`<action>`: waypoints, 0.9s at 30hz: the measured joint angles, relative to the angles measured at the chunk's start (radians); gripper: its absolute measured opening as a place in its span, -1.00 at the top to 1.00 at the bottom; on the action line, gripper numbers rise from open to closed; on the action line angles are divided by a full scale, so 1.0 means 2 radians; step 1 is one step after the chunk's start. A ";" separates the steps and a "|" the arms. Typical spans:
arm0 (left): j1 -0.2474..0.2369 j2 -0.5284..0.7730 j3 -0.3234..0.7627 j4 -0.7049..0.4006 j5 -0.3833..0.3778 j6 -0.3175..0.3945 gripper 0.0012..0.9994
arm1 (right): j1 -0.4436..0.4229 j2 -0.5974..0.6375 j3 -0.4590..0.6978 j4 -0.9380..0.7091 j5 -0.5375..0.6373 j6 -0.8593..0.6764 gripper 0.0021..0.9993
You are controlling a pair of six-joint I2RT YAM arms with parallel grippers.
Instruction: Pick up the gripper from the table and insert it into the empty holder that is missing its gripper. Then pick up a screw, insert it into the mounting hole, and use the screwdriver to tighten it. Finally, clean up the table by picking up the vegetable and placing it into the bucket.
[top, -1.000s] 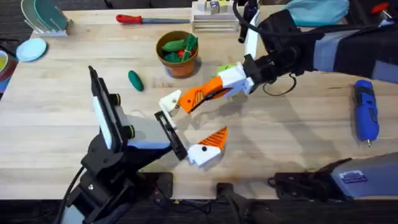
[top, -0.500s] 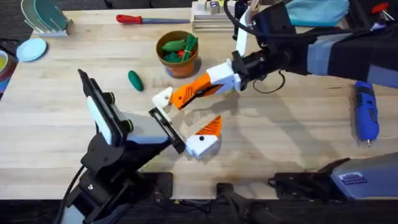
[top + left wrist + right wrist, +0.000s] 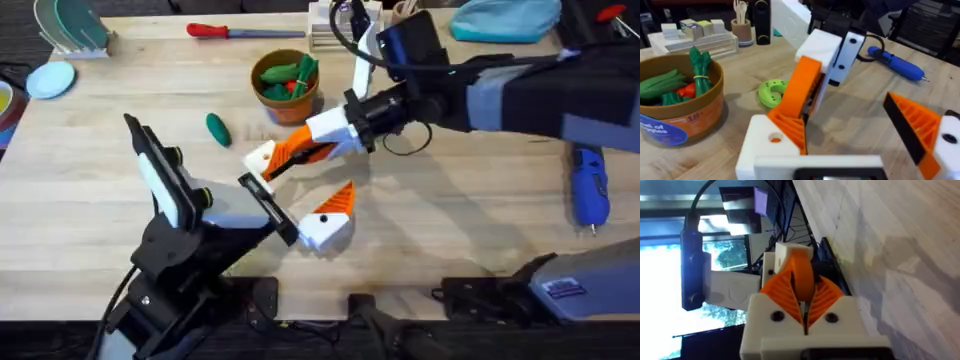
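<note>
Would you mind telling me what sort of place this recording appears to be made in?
Probably a robotics lab or workshop bench. A wooden table carries tools, a blue powered screwdriver and a red-handled hand tool, beside toy props such as a pot of toy vegetables. The right wrist view shows windows and cabling behind.

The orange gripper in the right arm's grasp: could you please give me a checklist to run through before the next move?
1. The gripper clamped between the right gripper pads: ok.
2. The gripper lined up with the holder: ok, its end meets the white mount.
3. The gripper fully seated in the holder: cannot tell.
4. Screw located for the mounting hole: cannot tell.
5. The screwdriver lying free to pick up: ok.
6. The vegetable inside the bucket: not ok, it lies beside it.
</note>
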 joint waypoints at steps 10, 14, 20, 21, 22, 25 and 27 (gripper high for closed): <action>0.001 0.004 0.000 0.000 -0.010 -0.009 -0.99 | 0.002 0.024 0.005 0.044 -0.015 0.017 0.99; 0.001 0.004 0.000 -0.001 -0.014 -0.008 -0.99 | 0.004 0.026 0.005 0.057 -0.013 0.020 0.99; 0.003 0.003 0.000 -0.001 -0.020 -0.002 -0.99 | 0.007 0.028 0.003 0.099 -0.004 0.026 0.99; 0.003 0.003 0.000 -0.001 -0.021 -0.001 -0.99 | 0.007 0.028 0.003 0.103 -0.003 0.027 0.99; 0.004 0.003 0.000 -0.001 -0.022 0.000 -0.99 | 0.008 0.028 0.003 0.104 -0.002 0.028 0.99; 0.004 0.003 0.000 -0.001 -0.022 0.001 -0.99 | 0.008 0.028 0.003 0.104 -0.003 0.028 0.99; 0.004 0.003 0.000 -0.001 -0.022 0.001 -0.99 | 0.008 0.028 0.003 0.104 -0.003 0.028 0.99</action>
